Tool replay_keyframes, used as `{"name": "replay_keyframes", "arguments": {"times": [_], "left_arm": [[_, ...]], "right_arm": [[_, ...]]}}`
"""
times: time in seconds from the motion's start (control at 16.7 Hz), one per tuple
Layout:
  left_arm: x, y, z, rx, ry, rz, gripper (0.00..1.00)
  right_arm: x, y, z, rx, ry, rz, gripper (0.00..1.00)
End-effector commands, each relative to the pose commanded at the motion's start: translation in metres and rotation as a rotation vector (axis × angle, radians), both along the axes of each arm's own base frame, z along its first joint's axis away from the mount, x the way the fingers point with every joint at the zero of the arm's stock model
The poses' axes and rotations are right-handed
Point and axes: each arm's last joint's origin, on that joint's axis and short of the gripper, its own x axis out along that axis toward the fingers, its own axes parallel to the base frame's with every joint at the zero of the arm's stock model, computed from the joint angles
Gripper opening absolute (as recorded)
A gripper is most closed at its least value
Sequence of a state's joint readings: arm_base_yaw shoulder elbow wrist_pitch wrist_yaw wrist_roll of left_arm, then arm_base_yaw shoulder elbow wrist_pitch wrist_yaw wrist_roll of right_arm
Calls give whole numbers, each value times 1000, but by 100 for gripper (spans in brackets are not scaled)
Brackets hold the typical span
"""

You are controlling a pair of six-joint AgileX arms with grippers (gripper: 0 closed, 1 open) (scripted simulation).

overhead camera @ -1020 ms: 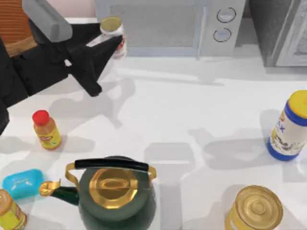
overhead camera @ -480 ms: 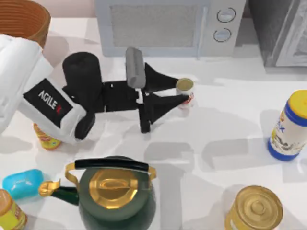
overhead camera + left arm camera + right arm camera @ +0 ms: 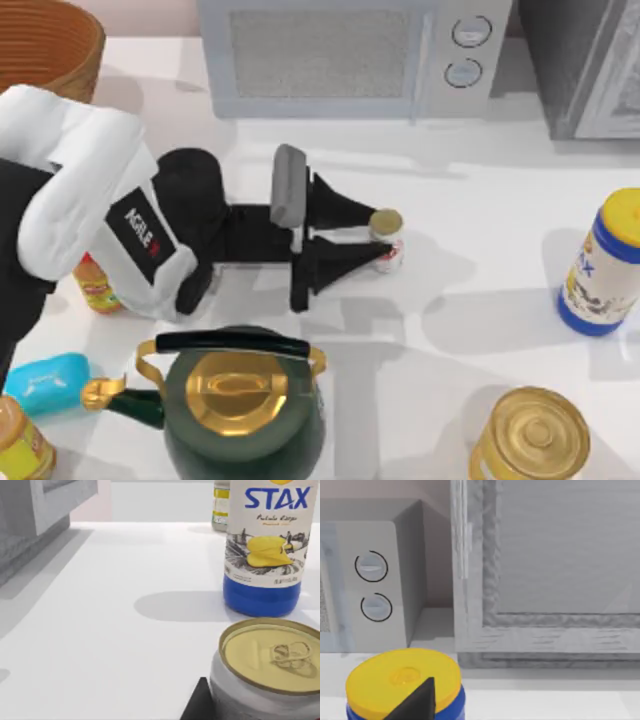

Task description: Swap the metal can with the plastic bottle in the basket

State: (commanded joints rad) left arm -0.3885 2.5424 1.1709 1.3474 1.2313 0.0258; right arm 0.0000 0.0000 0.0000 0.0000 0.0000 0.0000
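White bench (image 3: 480, 200): left pincer (image 3: 385, 240) grips the can (image 3: 386, 238) before the microwave (image 3: 340, 55); basket (image 3: 45, 45), far off, seems empty.

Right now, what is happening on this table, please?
The left gripper holds the small metal can between its fingers near the middle of the table, in front of the microwave. The basket is at the far left corner, and the plastic bottle stands beside the arm.
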Motion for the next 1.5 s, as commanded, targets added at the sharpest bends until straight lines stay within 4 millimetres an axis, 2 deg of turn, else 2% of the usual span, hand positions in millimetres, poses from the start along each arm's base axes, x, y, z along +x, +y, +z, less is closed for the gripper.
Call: {"name": "replay_keyframes", "arguments": {"times": [0.18, 0.96, 1.5], "left_arm": [[0, 0, 0, 0, 0, 0, 0], [0, 0, 0, 0, 0, 0, 98], [0, -1, 0, 0, 0, -2, 100]], "right_arm": [[0, 0, 0, 0, 0, 0, 100], [0, 0, 0, 0, 0, 0, 100], [0, 0, 0, 0, 0, 0, 100]]}}
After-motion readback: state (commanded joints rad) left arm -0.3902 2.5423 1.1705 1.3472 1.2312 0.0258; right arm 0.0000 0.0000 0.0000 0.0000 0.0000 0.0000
